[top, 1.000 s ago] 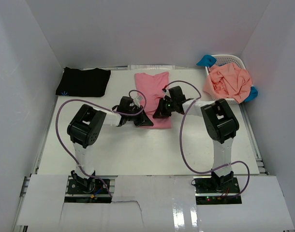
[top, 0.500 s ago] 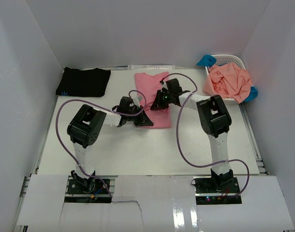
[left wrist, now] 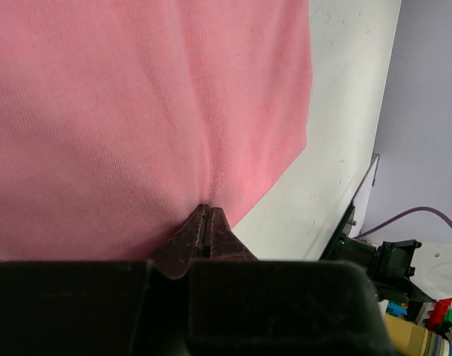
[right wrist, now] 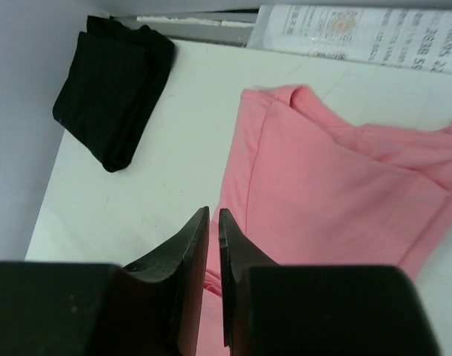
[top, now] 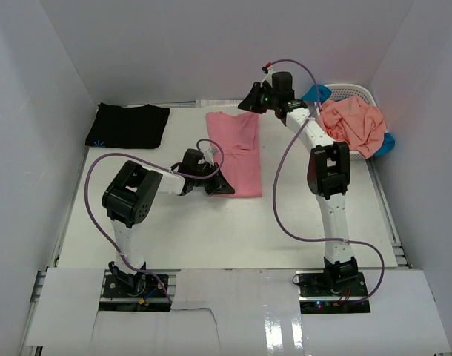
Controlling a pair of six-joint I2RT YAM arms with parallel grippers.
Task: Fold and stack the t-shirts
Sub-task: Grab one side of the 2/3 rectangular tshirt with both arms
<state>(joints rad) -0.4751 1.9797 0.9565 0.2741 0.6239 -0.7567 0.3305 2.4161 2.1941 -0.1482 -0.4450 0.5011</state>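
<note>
The rose-pink t-shirt (top: 237, 148) (right wrist: 337, 193) lies flat in the middle of the table, long side running front to back. My left gripper (top: 222, 184) (left wrist: 206, 211) is shut on its near edge, and the cloth (left wrist: 137, 111) puckers at the tips. My right gripper (top: 250, 98) (right wrist: 213, 215) hangs high over the shirt's far end, open by a narrow slit with nothing between the fingers. A folded black t-shirt (top: 127, 124) (right wrist: 111, 89) lies at the back left. A salmon-orange t-shirt (top: 350, 126) and a bright blue one (top: 315, 93) sit crumpled in the basket.
The white lattice basket (top: 359, 90) stands at the back right corner. White walls close in the table on three sides. A printed white sheet (right wrist: 359, 33) lies along the back edge. Purple cables loop from both arms.
My right gripper has risen from the pink shirt's middle and swung to the back, its jaws parting a little and letting the cloth go. The left gripper has stayed put.
</note>
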